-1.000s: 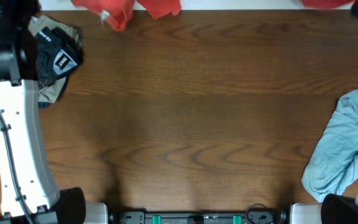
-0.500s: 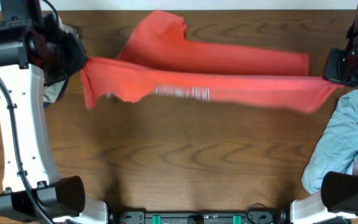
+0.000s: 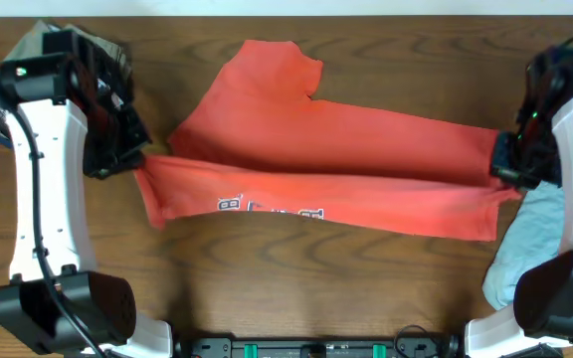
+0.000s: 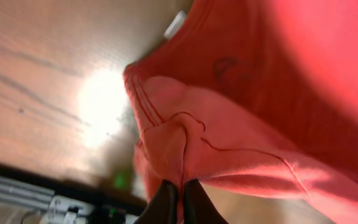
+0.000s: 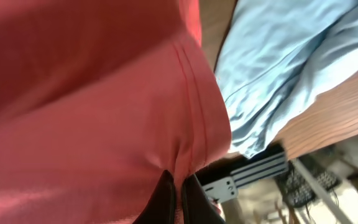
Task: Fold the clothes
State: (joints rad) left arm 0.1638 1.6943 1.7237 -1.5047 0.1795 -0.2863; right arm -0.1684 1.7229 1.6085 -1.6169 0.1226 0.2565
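A coral-red T-shirt is stretched left to right across the table, with grey-white lettering along its near edge. At the shirt's left end my left gripper is shut on a bunched fold of red cloth, its fingertips pinched together. My right gripper is shut on the shirt's right end, the red fabric filling its view above the closed fingertips. A pale blue-grey garment lies crumpled at the right edge, partly under the right arm and also visible from the right wrist.
A dark and khaki pile of clothes sits at the far left corner, partly behind the left arm. Bare wood table shows in front of the shirt. The arms' bases line the front edge.
The red shirt has come from beyond the far edge toward the front and now lies spread across the table. Both arms moved nearer with it, still shut on its ends.
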